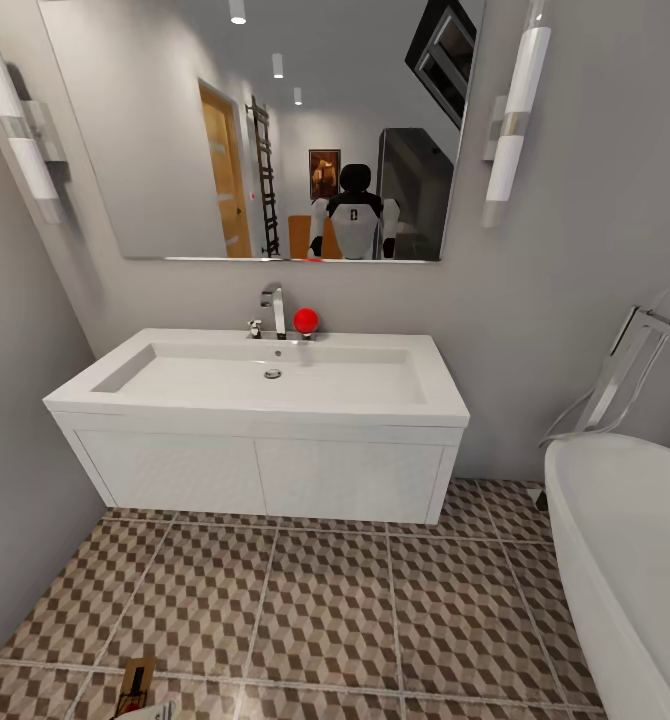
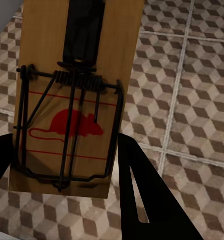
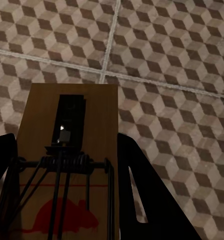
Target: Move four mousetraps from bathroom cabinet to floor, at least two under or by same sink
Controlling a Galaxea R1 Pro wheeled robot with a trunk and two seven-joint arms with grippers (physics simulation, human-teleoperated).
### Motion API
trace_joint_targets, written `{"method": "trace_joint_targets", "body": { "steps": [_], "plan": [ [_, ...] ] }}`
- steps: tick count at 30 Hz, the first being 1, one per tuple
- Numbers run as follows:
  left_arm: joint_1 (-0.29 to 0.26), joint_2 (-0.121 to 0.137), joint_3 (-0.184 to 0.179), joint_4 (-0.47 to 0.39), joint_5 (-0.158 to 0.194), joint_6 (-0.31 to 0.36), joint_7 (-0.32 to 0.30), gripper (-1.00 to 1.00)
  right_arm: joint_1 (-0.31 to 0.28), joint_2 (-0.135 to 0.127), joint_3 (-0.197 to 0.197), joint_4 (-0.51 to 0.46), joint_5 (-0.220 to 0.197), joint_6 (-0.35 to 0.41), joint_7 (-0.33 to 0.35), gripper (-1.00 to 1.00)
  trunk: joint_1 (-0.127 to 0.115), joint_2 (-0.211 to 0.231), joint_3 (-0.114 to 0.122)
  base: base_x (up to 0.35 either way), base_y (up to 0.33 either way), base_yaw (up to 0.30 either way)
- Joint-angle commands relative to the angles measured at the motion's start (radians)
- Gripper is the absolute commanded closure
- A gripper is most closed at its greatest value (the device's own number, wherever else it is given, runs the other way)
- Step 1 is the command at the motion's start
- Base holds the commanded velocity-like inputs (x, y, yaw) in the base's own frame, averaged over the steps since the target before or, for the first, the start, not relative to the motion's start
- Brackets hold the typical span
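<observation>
Head view: white sink wall-hung, cube-pattern floor beneath.

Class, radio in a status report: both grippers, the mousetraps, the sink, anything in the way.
Left gripper shut on a mousetrap. Right gripper shut on a second mousetrap. Sink dead ahead, tiled floor below it open. Bathtub at right.

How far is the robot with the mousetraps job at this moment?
Done: none lies on the floor in these views. In hand: the left gripper holds one mousetrap and the right gripper holds another mousetrap, both above the tiles, with the robot facing the sink. Left: set these two down by the sink, then bring the others.
</observation>
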Motion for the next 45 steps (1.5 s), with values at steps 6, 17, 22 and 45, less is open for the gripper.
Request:
{"method": "trace_joint_targets", "body": {
  "steps": [6,17,22,45],
  "plan": [
    [0.000,0.001,-0.008,-0.002,-0.004,0.000,0.015,1.00,0.000,0.000,-0.004,0.001,0.008,-0.002,-0.005,1.00,0.000,0.000,-0.001,0.000,0.000,0.000],
    [0.000,0.001,-0.008,-0.002,-0.004,0.000,0.015,1.00,0.000,0.001,-0.004,0.001,0.009,-0.002,-0.004,1.00,0.000,0.000,-0.001,0.000,0.000,0.000],
    [0.000,0.001,-0.008,-0.002,-0.004,0.000,0.015,1.00,0.000,0.001,-0.004,0.001,0.008,-0.002,-0.004,1.00,0.000,0.000,-0.001,0.000,0.000,0.000],
    [0.000,0.000,-0.009,0.000,-0.004,0.000,0.015,1.00,-0.328,0.003,0.029,-0.233,0.014,0.271,0.089,1.00,0.000,0.000,-0.001,0.000,0.000,0.000]
  ]
}}
